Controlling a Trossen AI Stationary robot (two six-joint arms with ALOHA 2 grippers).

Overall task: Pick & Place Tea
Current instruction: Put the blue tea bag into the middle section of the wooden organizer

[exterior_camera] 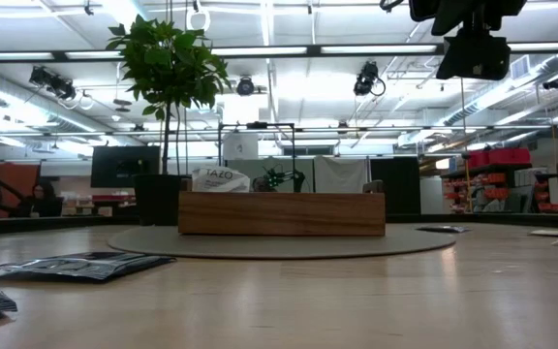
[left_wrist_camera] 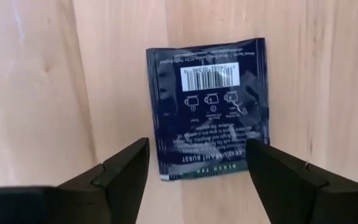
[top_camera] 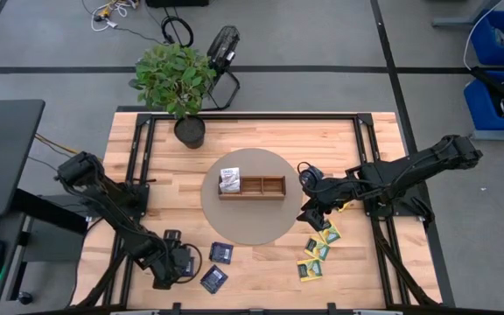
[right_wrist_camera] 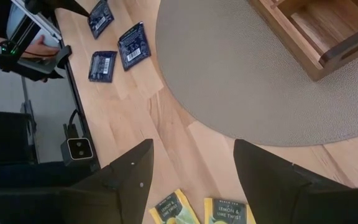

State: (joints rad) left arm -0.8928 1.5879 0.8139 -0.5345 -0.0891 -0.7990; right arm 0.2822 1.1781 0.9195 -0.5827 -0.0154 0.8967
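Left wrist view: fine print on the dark blue tea packet (left_wrist_camera: 207,109) blurred, unreadable; its lower-right corner sits behind the left gripper's right finger.

Right wrist view: two yellow-green packets (right_wrist_camera: 201,213) and the wooden tray (right_wrist_camera: 316,34) cut off by the frame edge.

Low view: tray (exterior_camera: 281,213) interior hidden behind its wall; white packet (exterior_camera: 219,179) shows only its top. Right gripper (exterior_camera: 473,39) cut off at the top.

High view: packet print too small to read.

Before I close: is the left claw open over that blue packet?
Open: left claw fingers apart, dark blue tea packet flat on the table beyond them.
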